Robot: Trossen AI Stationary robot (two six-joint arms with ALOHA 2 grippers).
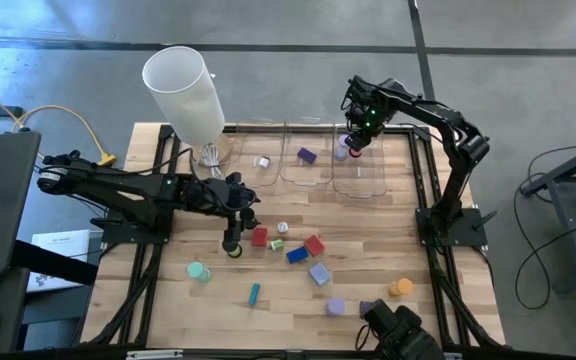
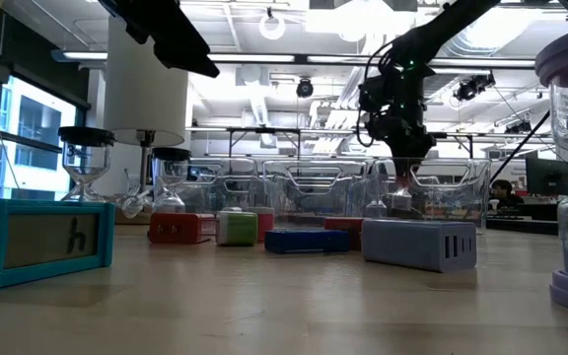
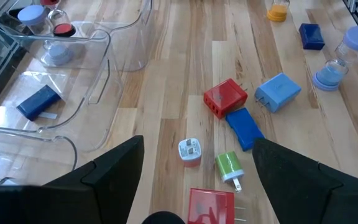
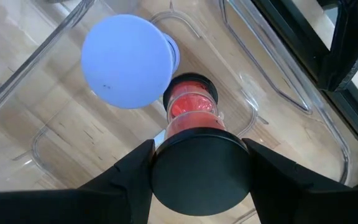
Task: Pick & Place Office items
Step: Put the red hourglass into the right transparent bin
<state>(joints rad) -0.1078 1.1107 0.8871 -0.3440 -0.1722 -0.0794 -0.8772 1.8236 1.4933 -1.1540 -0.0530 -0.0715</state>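
Note:
My right gripper (image 1: 353, 146) reaches over the far right clear bin (image 1: 360, 178), shut on a sand timer with black caps and a red middle (image 4: 191, 115). A lavender-capped timer (image 4: 126, 59) stands in that bin beside it. My left gripper (image 1: 235, 240) hangs open above the table's middle, tilted down, with nothing between its fingers. Under and ahead of it lie a red block (image 3: 211, 205), a small white piece (image 3: 190, 151), a green plug (image 3: 230, 167), a blue block (image 3: 245, 127), another red block (image 3: 225, 98) and a light blue block (image 3: 278, 92). My right gripper pinches the timer's round black top cap (image 4: 199, 171) between its two fingers, one on each side. The fingers come from above, pointing down. The timer hangs upright below them inside the bin; whether its lower cap (image 4: 191, 87) stands on the bin's floor I cannot tell.
Three clear bins line the far edge; the middle one (image 1: 306, 168) holds a purple block (image 1: 307, 155). A tall white cylinder (image 1: 186, 95) stands far left. A teal stick (image 1: 254, 293), a green sand timer, an orange sand timer and a lavender sand timer are nearer.

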